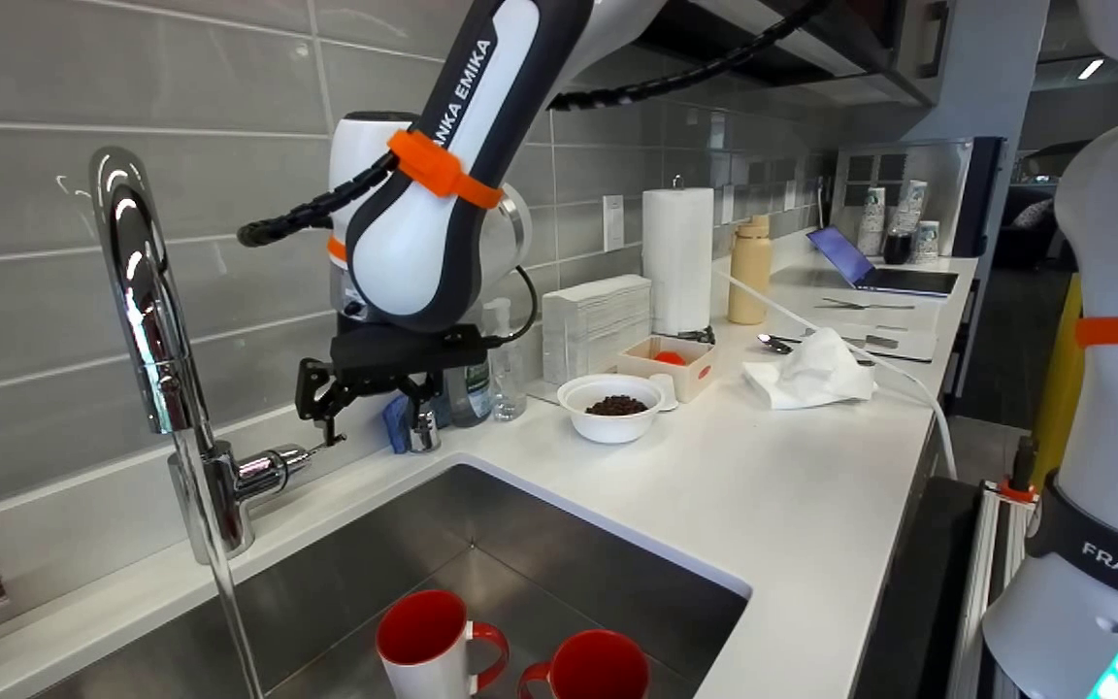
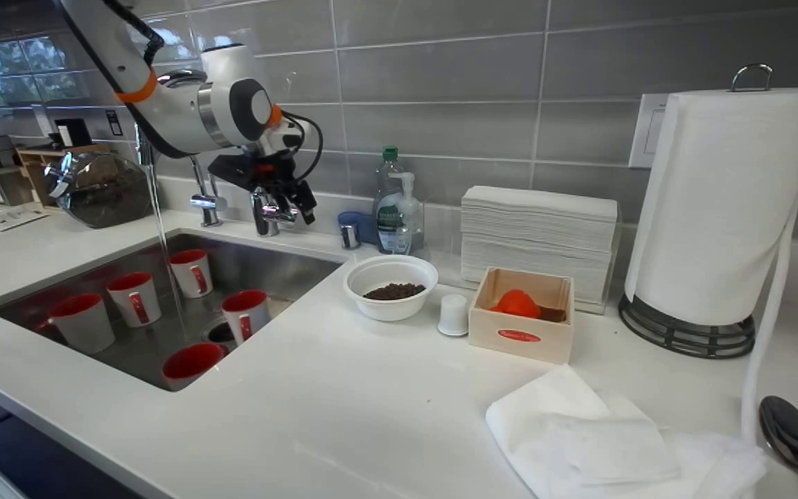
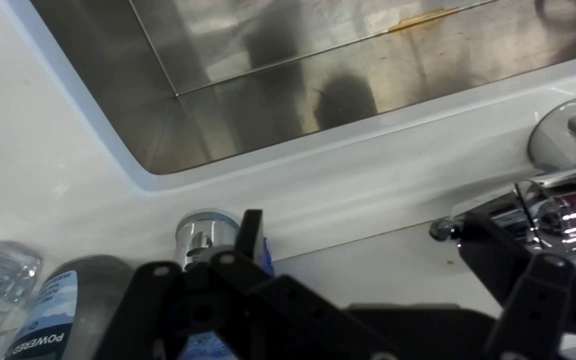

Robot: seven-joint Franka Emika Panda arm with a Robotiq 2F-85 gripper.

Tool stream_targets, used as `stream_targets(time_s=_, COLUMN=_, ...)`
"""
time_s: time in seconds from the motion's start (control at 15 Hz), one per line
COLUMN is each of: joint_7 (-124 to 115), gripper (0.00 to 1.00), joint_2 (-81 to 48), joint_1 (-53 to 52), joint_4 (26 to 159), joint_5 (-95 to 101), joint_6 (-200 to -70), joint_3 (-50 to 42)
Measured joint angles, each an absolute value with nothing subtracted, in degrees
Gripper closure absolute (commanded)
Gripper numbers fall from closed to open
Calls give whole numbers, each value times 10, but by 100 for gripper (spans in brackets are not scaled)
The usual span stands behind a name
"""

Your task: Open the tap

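The tap (image 1: 157,359) is found at the left of the frame in an exterior view, mounted on the worktop (image 1: 753,495) between the tiled wall (image 1: 16,311) and the sink (image 1: 355,553). In both exterior views a stream of water (image 1: 214,544) is seen falling from its spout. Its lever handle (image 3: 550,207) is located at the right edge of the wrist view, partly covered by one of the fingers (image 3: 493,252). Whether the two are touching cannot be confirmed, the overlap being dark. The gripper (image 3: 363,220) is observed with its fingers parted widely and released. Five mugs (image 2: 134,299) with red interiors are noted in the sink, at the left of an exterior view. A white bowl (image 2: 391,312) of dark granules is placed near the centre of that frame.
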State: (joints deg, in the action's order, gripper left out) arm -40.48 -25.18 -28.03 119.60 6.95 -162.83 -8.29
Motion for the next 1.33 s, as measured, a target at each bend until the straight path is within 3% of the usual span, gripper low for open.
stream_targets(time_s=1.33, joint_7=-415, gripper=0, joint_2=-253, joint_1=-275, joint_4=1190, joint_5=70, joint_6=-1628, joint_3=-98)
